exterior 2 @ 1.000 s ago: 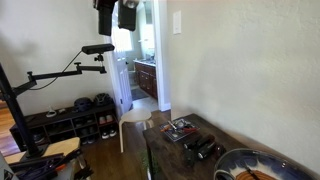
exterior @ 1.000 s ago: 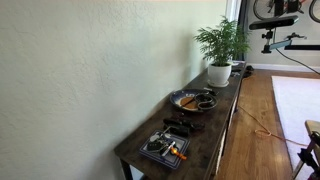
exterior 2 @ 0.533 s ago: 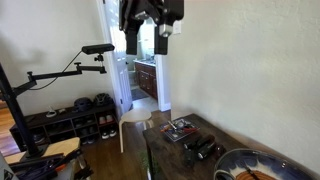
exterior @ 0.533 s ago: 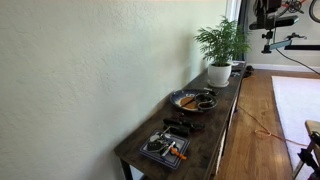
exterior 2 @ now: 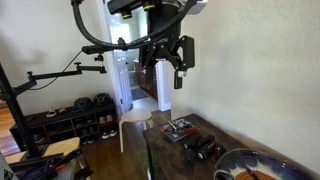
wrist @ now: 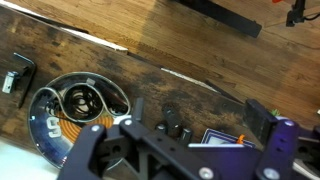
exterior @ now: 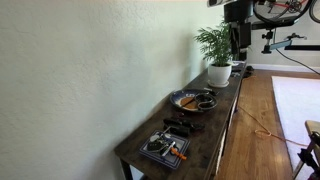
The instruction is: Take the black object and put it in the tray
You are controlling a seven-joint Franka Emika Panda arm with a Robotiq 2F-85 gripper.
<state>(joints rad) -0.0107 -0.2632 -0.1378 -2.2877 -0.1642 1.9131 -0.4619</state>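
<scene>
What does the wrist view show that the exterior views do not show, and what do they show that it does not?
Only the wrist view: the plate from straight above, with the ringed small bowl inside it. Only the exterior views: the potted plant, the doorway, the shoe rack, and how high the arm hangs above the table. Shared: table, plate, black object, tray, and the gripper, jaws apart.

Tray (exterior: 163, 148): on table (exterior: 207, 125), at its near end in an exterior view.
Object (exterior: 177, 127): between tray and bowl (exterior: 192, 100).
Plant (exterior: 220, 45): far end, behind bowl.
</scene>
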